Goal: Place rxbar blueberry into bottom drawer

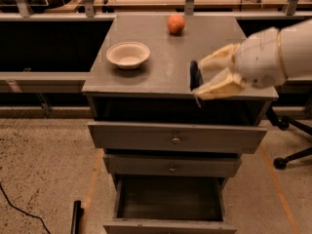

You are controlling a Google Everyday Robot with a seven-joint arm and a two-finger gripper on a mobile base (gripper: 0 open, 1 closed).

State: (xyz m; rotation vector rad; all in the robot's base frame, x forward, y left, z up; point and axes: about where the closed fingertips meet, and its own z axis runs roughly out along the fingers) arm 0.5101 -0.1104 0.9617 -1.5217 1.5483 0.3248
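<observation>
My gripper (204, 76) reaches in from the right, over the front edge of the cabinet top. Its two pale fingers (220, 87) are shut on the rxbar blueberry (195, 75), a small dark navy bar held on edge, lifted off the top. The bottom drawer (168, 200) is pulled open below, its dark interior showing nothing inside. The bar is well above it and a little right of its middle.
A white bowl (127, 54) sits on the cabinet top (161, 72) at the left. An orange round fruit (176, 23) sits at the back. The two upper drawers (175, 138) stand slightly out. An office chair base (292, 156) is on the floor at the right.
</observation>
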